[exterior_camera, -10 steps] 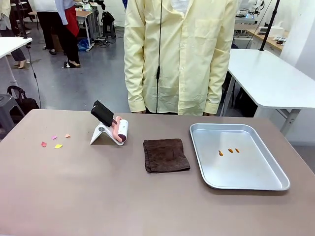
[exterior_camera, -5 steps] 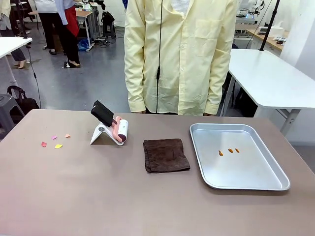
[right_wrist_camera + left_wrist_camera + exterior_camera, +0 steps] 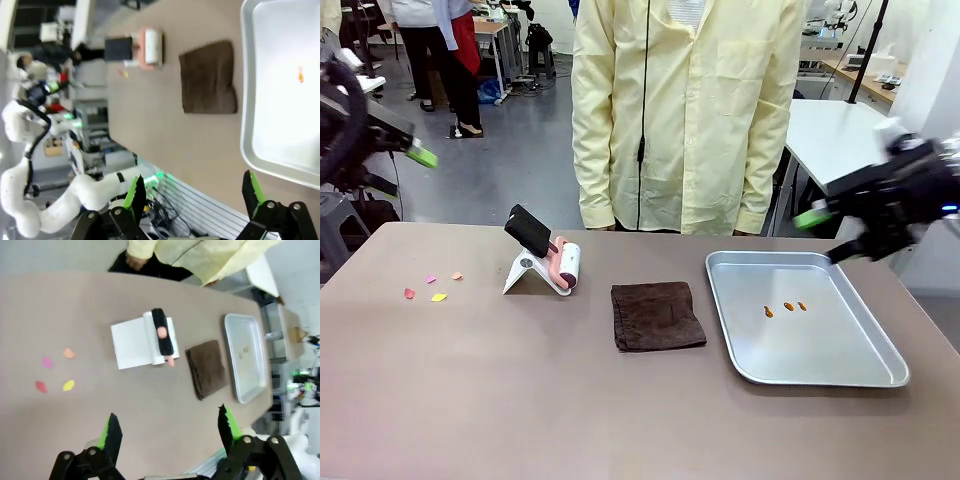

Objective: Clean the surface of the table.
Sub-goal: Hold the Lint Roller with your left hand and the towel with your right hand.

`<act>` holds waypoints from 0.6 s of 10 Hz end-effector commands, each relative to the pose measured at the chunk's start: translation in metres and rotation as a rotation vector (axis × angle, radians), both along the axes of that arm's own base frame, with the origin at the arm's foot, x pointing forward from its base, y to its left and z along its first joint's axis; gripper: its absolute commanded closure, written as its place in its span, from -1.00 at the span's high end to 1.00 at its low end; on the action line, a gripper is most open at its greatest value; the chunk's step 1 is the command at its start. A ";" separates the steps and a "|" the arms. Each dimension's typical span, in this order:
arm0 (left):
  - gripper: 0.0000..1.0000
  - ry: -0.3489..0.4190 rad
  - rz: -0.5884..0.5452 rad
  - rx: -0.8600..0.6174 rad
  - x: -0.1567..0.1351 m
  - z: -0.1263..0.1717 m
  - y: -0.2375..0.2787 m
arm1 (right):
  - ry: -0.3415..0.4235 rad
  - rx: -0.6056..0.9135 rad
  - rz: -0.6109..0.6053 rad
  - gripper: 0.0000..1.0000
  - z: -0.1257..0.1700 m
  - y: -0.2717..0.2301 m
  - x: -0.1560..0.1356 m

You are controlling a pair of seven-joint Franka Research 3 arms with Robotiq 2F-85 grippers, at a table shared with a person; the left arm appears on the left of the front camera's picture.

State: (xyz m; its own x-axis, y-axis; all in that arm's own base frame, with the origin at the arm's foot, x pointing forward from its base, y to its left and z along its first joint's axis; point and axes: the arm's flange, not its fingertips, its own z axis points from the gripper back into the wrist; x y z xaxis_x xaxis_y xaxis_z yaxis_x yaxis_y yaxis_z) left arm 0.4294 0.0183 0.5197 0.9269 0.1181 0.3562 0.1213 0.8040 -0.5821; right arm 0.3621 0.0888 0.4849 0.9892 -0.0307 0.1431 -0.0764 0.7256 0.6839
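Observation:
The grey-brown table [image 3: 520, 390] carries a few small coloured paper scraps [image 3: 432, 288] near its left end. My left gripper [image 3: 400, 170] hangs open high above the table's left edge, well above the scraps. Its wrist view shows the open gripper [image 3: 169, 430] over the table [image 3: 90, 410] and the scraps [image 3: 55, 371]. My right gripper [image 3: 823, 236] is open in the air above the far right corner of a metal tray [image 3: 820, 365]. In the right wrist view the open gripper [image 3: 193, 192] looks down on the table [image 3: 165, 145]. Neither holds anything.
A lint roller [image 3: 565, 266] with a black handle leans on a white stand left of centre. A folded brown cloth [image 3: 657, 315] lies mid-table. The tray holds three orange bits [image 3: 786, 308]. A person in a yellow coat [image 3: 685, 110] stands at the far edge.
Both arms have come into the front view, the left at the upper left and the right at the right edge. Nothing on the table has moved.

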 end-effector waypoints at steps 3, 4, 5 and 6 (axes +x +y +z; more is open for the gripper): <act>1.00 0.065 -0.021 -0.026 0.036 -0.025 -0.046 | 0.062 -0.176 0.070 1.00 -0.039 0.112 0.032; 1.00 0.075 -0.043 -0.025 0.039 -0.032 -0.054 | 0.070 -0.208 0.073 1.00 -0.053 0.134 0.032; 1.00 0.085 -0.066 -0.027 0.040 -0.035 -0.059 | 0.061 -0.211 0.076 1.00 -0.067 0.149 0.033; 1.00 0.082 -0.054 -0.029 0.041 -0.036 -0.062 | 0.076 -0.198 0.072 1.00 -0.074 0.154 0.033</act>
State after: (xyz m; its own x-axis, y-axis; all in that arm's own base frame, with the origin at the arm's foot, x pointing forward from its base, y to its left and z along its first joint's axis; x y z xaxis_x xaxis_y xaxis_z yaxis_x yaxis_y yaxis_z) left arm 0.4690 -0.0458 0.4771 0.9605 0.0574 0.2721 0.1224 0.7914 -0.5989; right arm 0.3869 0.2399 0.4091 0.9926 0.0982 0.0711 -0.1211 0.8347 0.5372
